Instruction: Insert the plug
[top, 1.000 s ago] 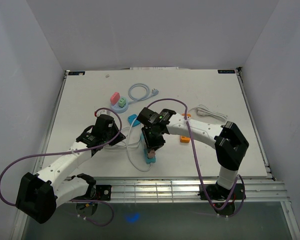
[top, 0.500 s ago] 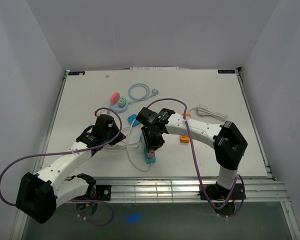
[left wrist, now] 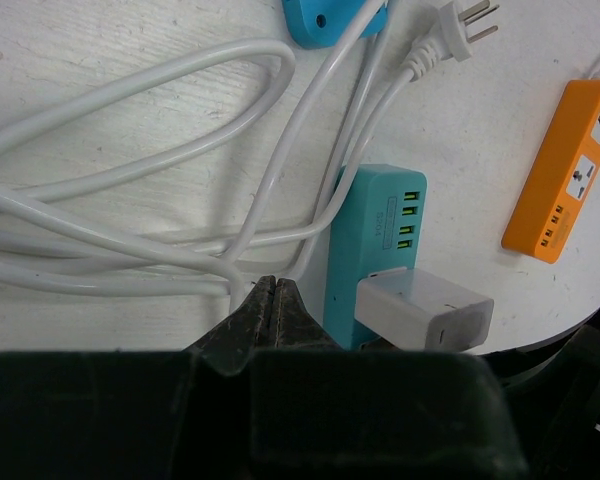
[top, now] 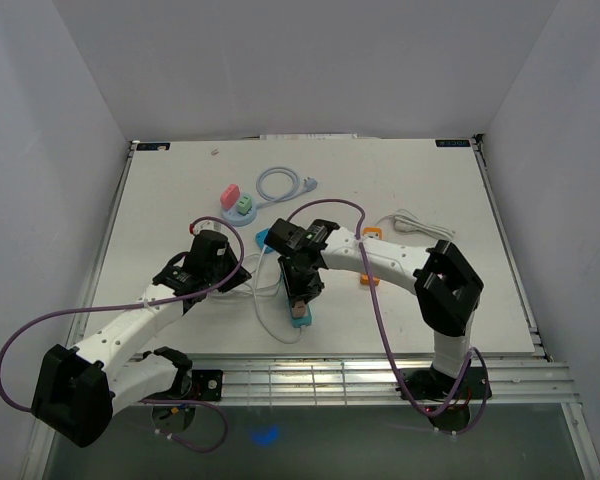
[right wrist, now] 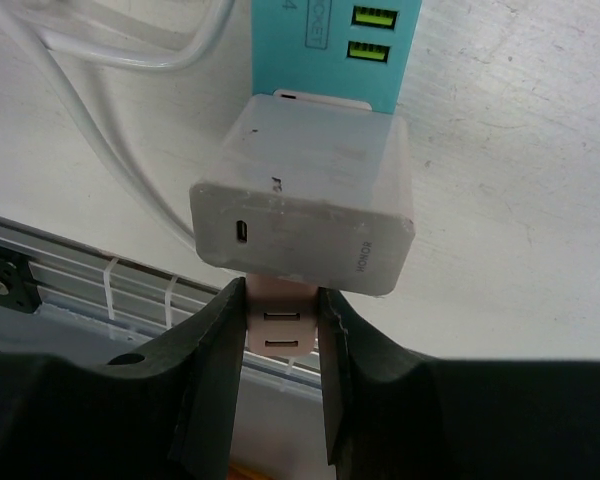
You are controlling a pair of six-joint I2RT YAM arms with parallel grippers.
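The right hand (right wrist: 278, 305) is grasping a small pink plug (right wrist: 280, 328), with one finger pressed against each side of it. The plug's face with two slots points toward the wrist camera. The plug sits at one end of the teal power strip (right wrist: 335, 40), right up against a white charger (right wrist: 300, 210) that stands on the strip. The charger hides the spot where the plug meets the strip, so I cannot tell whether it is pushed in. From above, this hand (top: 300, 300) hangs straight over that same end of the strip (top: 300, 320), near the front edge of the desk (top: 430, 180).

The left hand (left wrist: 270, 300) is clenched with nothing in it. Its tips are just beside the teal strip (left wrist: 375, 250), at a tangle of white cables (left wrist: 130, 215) that runs up to the strip's side. Past the strip's far end lie a loose white plug (left wrist: 460, 25) and a blue piece (left wrist: 330, 15). An orange power strip (left wrist: 570, 170) lies off to the strip's other side, well apart from it.
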